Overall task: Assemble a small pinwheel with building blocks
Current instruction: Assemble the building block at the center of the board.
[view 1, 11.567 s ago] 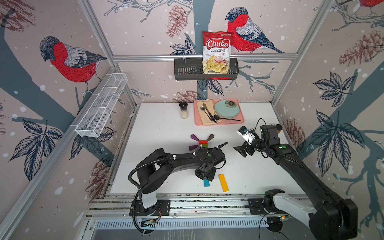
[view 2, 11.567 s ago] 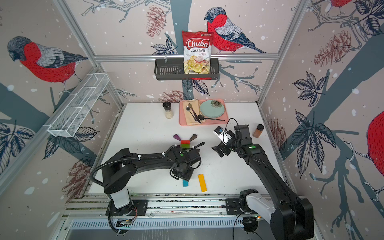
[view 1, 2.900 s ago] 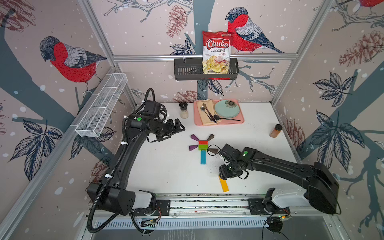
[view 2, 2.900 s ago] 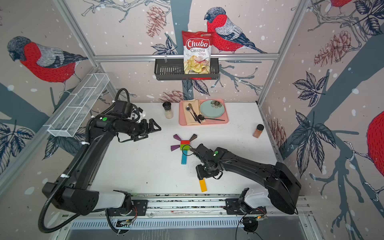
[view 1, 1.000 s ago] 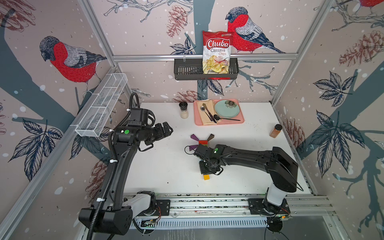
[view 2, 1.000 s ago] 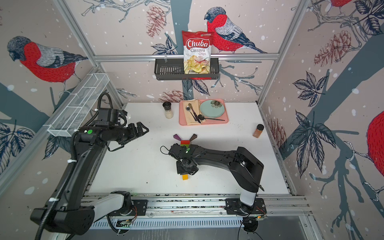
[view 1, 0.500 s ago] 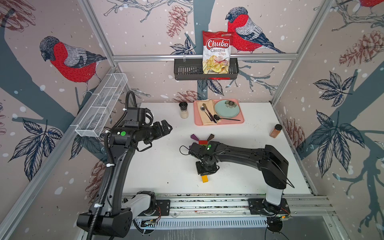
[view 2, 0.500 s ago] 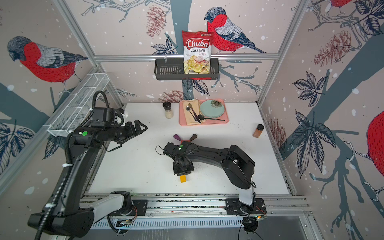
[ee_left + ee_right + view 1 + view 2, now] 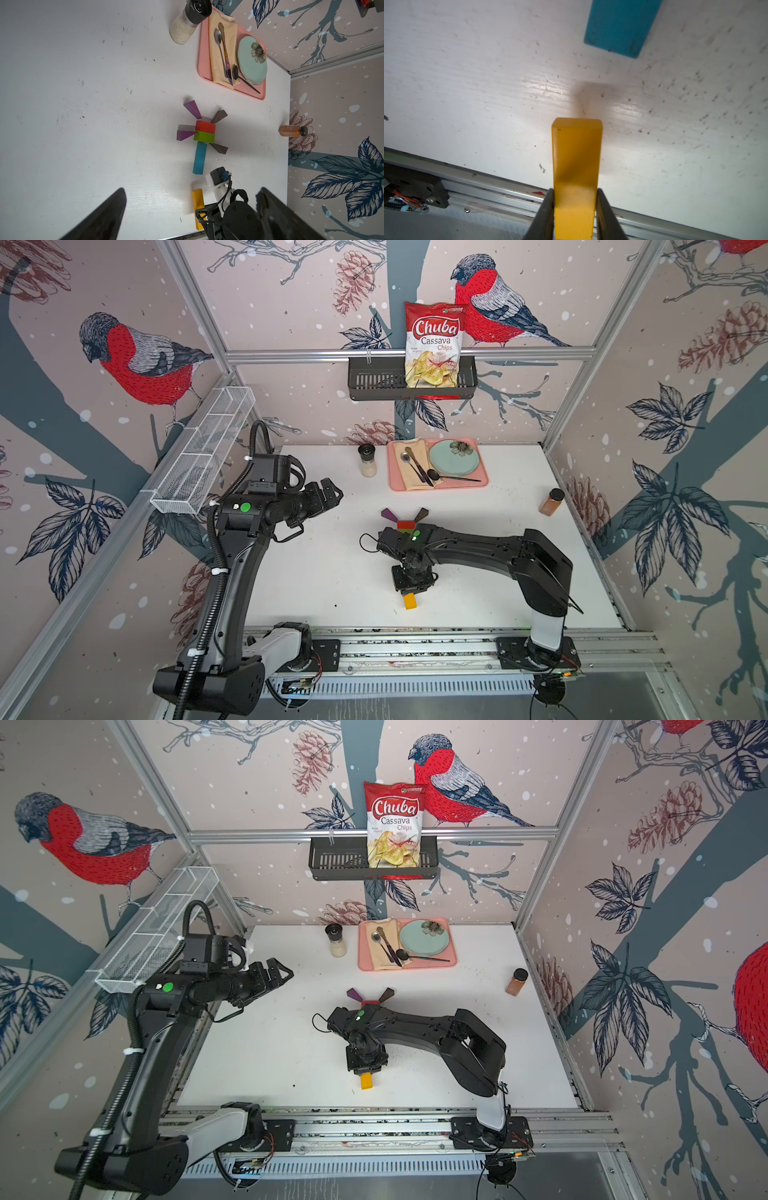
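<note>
Right fingers [image 9: 545, 212] clamped on yellow bar [image 9: 576, 162], pinching its long sides near one end. Free end points toward blue bar [image 9: 620, 25], with a strip of bare surface [image 9: 467, 83] between the two, so not joined. Can't tell if yellow bar rests on the surface or hangs just over it; it throws a shadow ahead of its free end. Right arm [image 9: 478, 545] lies low across the middle and hides most of the figure in both top views.

Pinwheel [image 9: 204, 132] lies flat mid-surface. Red brick [image 9: 205, 126] touches green brick [image 9: 204, 137], and blue bar butts against green. Two purple wedges [image 9: 193, 109] and two brown wedges [image 9: 219, 116] fan round the hub.

Left fingers [image 9: 108, 212] spread wide with nothing between them. They are raised over the left side, well apart from the blocks.

Pink tray [image 9: 482, 483] with plate and cutlery sits at the back, shaker [image 9: 368, 462] just beside it. Spice jar [image 9: 550, 502] stands near the right edge.
</note>
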`<state>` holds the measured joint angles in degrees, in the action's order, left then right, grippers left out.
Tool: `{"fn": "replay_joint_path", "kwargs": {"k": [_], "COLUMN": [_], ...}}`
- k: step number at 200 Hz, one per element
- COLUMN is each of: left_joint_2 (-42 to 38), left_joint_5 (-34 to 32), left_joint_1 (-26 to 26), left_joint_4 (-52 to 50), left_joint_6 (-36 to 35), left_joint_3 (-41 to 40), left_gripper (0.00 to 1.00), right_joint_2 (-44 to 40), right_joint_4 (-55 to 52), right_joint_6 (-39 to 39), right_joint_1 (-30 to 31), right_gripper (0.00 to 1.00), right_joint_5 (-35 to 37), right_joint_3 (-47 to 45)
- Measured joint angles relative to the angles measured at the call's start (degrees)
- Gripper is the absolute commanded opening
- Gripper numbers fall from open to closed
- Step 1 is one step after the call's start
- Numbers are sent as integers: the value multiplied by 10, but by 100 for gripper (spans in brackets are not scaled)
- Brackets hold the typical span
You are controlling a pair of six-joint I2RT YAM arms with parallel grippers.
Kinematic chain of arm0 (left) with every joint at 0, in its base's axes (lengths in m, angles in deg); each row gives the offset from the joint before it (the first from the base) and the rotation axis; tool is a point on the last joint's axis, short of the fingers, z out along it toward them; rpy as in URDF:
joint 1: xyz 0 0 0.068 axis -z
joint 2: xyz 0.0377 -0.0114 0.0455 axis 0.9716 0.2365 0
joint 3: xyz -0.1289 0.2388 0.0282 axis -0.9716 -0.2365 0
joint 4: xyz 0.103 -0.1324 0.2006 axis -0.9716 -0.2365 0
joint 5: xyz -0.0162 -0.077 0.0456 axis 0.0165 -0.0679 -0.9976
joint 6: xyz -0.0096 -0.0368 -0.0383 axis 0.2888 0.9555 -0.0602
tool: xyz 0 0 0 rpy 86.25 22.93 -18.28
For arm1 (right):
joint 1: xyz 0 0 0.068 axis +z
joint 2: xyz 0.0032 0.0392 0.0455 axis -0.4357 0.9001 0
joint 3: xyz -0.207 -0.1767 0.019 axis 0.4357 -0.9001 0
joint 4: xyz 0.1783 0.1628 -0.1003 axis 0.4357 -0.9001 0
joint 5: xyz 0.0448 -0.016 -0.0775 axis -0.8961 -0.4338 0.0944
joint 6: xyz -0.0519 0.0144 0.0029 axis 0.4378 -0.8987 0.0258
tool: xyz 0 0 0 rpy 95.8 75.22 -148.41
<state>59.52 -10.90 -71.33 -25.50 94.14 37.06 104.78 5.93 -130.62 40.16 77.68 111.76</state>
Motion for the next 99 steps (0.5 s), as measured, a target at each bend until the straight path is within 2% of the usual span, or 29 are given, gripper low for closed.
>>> {"fn": "replay_joint_path", "kwargs": {"k": [99], "left_joint_2": [-30], "left_joint_5": [5], "left_joint_1": [2], "left_joint_4": [14], "left_joint_6": [4], "left_joint_3": [-26], "left_gripper": [97], "right_joint_2": [-4], "right_joint_4": [72], "right_joint_6": [-40], "right_joint_1": [-10], "right_gripper": [23], "right_joint_5": [4], "right_joint_3": [-50]}}
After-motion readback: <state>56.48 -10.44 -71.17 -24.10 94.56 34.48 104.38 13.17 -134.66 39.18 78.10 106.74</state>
